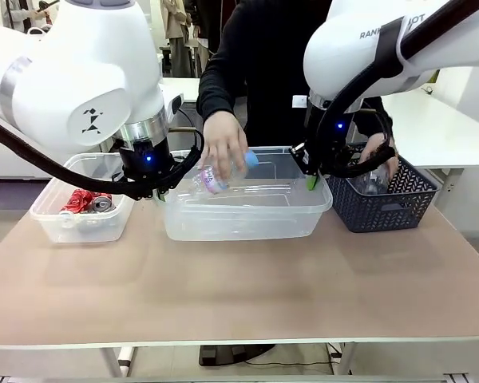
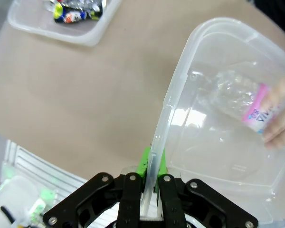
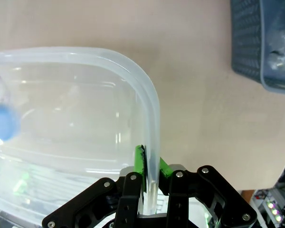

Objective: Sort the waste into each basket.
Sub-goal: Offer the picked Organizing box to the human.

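At far left, the small tub [image 1: 40,212] holds red cans [image 1: 86,201]. Next, the left gripper [image 2: 151,162] is clamped on the large tub [image 1: 247,223] at its left rim. A hand [image 1: 223,145] lowers a clear bottle [image 1: 214,180] inside, and the right gripper [image 3: 149,162] is clamped on the right rim. Both grips should stay level and steady.

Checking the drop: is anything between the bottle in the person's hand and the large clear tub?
Nothing visible. The clear bottle sits at the mouth of the tub; the left gripper and right gripper clamp its end rims, beside the path.
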Robot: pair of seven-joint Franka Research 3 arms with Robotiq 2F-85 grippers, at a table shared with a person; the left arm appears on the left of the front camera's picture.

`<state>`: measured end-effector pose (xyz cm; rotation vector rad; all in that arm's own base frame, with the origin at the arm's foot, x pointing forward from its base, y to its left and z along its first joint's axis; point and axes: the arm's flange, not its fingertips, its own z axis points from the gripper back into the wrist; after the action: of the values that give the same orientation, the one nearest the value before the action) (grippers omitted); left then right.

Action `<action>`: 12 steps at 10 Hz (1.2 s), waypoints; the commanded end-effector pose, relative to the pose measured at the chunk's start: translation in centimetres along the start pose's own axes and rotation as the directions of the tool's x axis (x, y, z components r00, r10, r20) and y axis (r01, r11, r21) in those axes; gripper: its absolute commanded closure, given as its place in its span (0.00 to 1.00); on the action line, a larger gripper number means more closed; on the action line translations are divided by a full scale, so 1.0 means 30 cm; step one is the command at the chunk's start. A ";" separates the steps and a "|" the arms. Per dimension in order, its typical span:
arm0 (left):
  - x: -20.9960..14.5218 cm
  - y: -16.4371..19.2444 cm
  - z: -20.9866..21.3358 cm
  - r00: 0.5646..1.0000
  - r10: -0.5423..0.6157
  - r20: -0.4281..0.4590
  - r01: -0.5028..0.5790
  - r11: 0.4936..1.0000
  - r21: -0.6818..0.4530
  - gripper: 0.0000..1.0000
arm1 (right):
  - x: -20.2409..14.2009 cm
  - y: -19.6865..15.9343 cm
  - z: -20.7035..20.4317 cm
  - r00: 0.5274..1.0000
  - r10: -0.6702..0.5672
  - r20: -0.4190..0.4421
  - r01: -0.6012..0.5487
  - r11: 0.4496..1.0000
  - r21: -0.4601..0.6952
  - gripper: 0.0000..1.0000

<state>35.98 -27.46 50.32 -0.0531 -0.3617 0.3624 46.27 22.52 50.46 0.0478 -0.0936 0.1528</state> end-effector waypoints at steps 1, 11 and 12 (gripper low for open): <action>0.015 0.023 0.006 1.000 0.020 0.015 -0.020 1.000 0.001 0.95 | -0.003 0.009 0.006 1.000 0.017 0.003 -0.017 1.000 0.002 0.95; 0.015 0.023 0.006 1.000 0.020 0.015 -0.020 1.000 0.001 0.95 | -0.003 0.009 0.006 1.000 0.017 0.003 -0.017 1.000 0.002 0.95; 0.015 0.023 0.006 1.000 0.020 0.015 -0.020 1.000 0.001 0.95 | -0.003 0.009 0.006 1.000 0.017 0.003 -0.017 1.000 0.002 0.95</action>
<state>35.96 -27.45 50.27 -0.0522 -0.3608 0.3622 46.27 22.55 50.44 0.0479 -0.0933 0.1533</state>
